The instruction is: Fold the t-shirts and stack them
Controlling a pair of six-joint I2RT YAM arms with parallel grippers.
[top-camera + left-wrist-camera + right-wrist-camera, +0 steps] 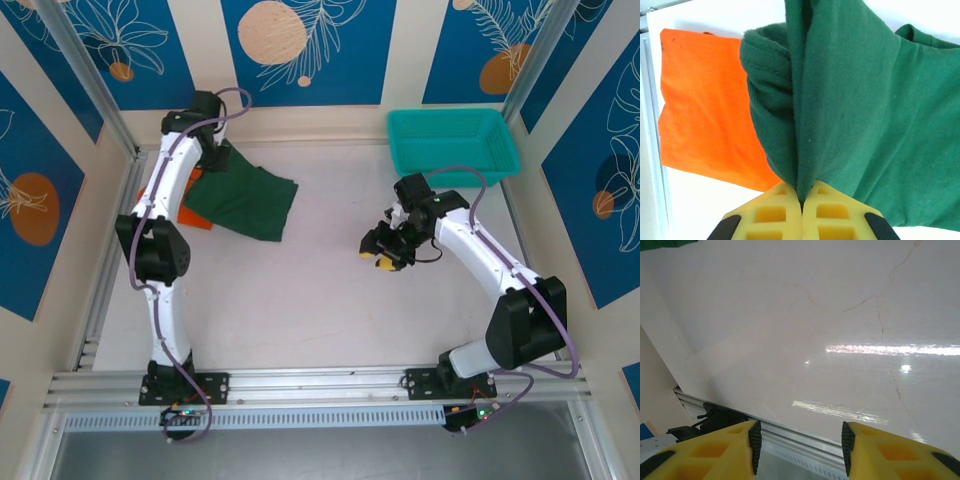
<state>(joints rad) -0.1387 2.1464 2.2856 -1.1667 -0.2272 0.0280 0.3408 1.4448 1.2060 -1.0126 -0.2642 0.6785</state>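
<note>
The left claw (801, 202) is closed fully on a fold of the dark green t-shirt (865, 125). The cloth comes out from between its yellow fingers (775, 212) in a gathered ridge, so this shirt is held by a pinch at its edge and does not lie free. In the top view the green shirt spreads over the far left part of the counter (300, 300), with one far corner raised toward the claw and the rest lying flat. The orange t-shirt (705, 110) lies flat on the counter, partly under the green one and touching it. It looks like a neat rectangle, so I judge it is already folded and serves as the base of the stack, which would explain why the green shirt is over it. A pinch at the edge probably lets the arm pull one layer across for a fold, but the cloth near the claw is bunched and may need smoothing. The right claw (385, 255) hovers above the bare middle of the counter, well apart from both shirts, with its jaws half apart and holding nothing, perhaps waiting to help. The teal basket (450, 140) stands at the far right corner, away from the work
</note>
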